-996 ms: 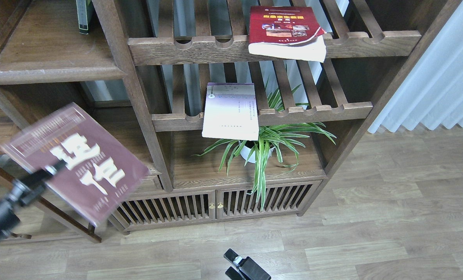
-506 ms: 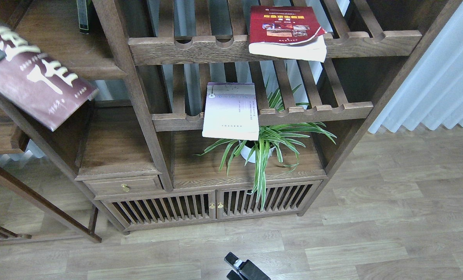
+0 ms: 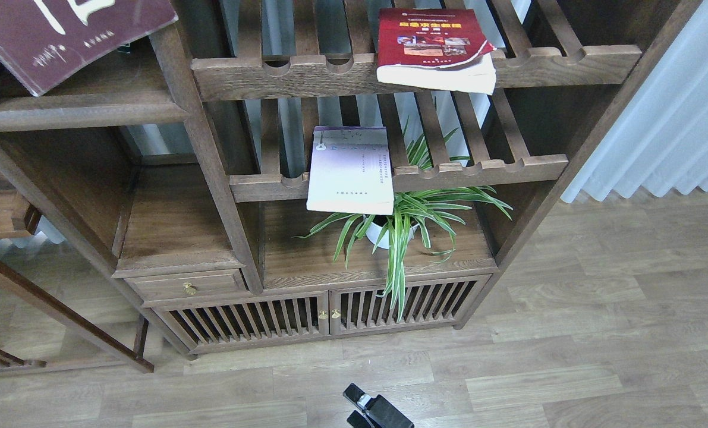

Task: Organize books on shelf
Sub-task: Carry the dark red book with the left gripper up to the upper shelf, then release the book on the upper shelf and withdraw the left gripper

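Up in the upper left of the frame, hanging the maroon book (image 3: 62,35) over the shelf (image 3: 80,107) lip, holder out of shot so grip unknown, risking sliding off if dropped early.

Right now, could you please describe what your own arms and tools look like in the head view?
Very little of them shows. At the bottom edge, only a small piece of the right tool is in view: matte black, blocky and angular, with a small pale grey patch on its upper face. No cables, sleeves or lettering are visible on it. The left arm and its tool are out of view entirely.
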